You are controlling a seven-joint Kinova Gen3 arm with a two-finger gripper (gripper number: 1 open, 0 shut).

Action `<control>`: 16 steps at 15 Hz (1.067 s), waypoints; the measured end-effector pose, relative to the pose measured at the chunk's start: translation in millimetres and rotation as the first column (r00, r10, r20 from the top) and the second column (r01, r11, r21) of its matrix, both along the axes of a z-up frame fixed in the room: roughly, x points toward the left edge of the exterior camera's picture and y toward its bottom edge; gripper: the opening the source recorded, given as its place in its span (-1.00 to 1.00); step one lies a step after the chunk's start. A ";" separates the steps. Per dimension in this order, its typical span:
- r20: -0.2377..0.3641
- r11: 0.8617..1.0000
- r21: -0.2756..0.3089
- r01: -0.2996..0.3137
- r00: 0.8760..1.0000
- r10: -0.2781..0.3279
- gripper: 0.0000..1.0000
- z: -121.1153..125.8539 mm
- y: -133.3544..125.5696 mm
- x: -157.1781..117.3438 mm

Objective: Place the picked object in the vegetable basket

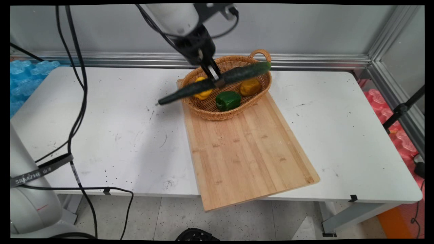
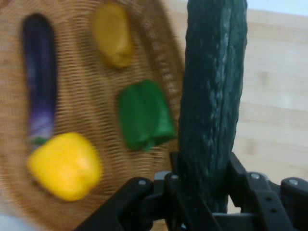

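Gripper (image 1: pixel 215 80) fingers clamp a long dark-green cucumber (image 1: pixel 217 81) near its middle, holding it aloft and slanted over the wicker basket (image 1: pixel 261 91). Beneath, we see the white table (image 1: pixel 101 135), then the wooden cutting board (image 1: pixel 247 152) whose far end bears the basket. Inside lie a purple eggplant (image 2: pixel 39 91), a green pepper (image 1: pixel 228 100), a yellow pepper and a brownish-yellow vegetable (image 1: pixel 250 86), all apart from the cucumber.
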State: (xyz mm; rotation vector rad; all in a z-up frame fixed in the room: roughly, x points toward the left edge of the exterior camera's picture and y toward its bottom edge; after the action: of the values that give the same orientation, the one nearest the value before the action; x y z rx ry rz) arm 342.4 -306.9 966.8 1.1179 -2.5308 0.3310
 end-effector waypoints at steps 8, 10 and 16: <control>0.070 0.995 -0.069 -0.068 0.995 0.073 -1.00 22.0 -57.2 53.6; 0.096 0.995 -0.080 -0.066 0.993 0.074 -1.00 17.2 -76.5 62.3; 0.140 0.996 -0.080 -0.028 0.989 0.039 -1.00 -10.6 -122.7 65.5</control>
State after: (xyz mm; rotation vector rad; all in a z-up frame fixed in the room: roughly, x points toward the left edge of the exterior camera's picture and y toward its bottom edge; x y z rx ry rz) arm 407.9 -429.7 956.2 1.1448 -2.5983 0.5313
